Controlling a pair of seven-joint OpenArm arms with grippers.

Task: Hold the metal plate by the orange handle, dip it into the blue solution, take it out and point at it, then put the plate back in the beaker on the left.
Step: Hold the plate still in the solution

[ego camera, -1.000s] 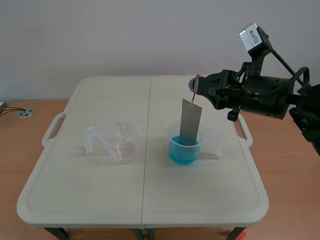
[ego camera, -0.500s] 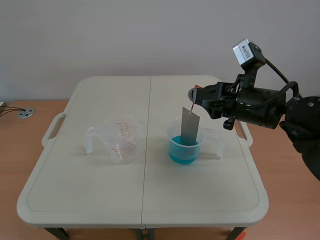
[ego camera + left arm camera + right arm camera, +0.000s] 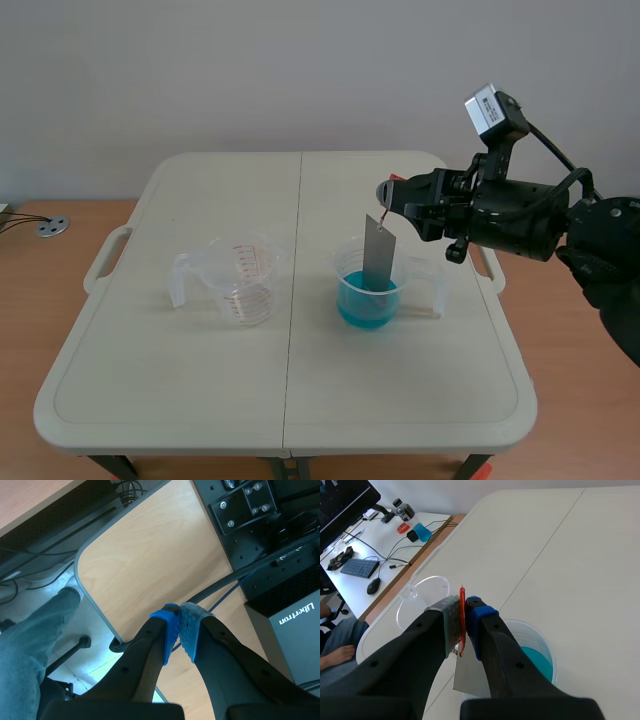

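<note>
A grey metal plate (image 3: 379,256) hangs upright with its lower end inside the beaker of blue solution (image 3: 368,287), right of the table's middle. My right gripper (image 3: 386,194) is shut on the plate's thin orange handle (image 3: 461,617), directly above that beaker. In the right wrist view the plate (image 3: 469,676) hangs below my fingers, next to the blue liquid (image 3: 537,663). An empty clear beaker (image 3: 240,279) with red markings stands left of the table's middle. My left gripper (image 3: 179,630) is shut on nothing, off the table and not in the scene view.
The white folding table (image 3: 180,395) has a seam down its middle and handles at both sides. Beyond its left edge in the right wrist view is a desk with a keyboard (image 3: 359,567), a mouse and small bottles. A person's leg (image 3: 27,645) shows in the left wrist view.
My right gripper has come down and slightly left, lowering the plate deeper into the blue solution. The empty beaker has not moved.
</note>
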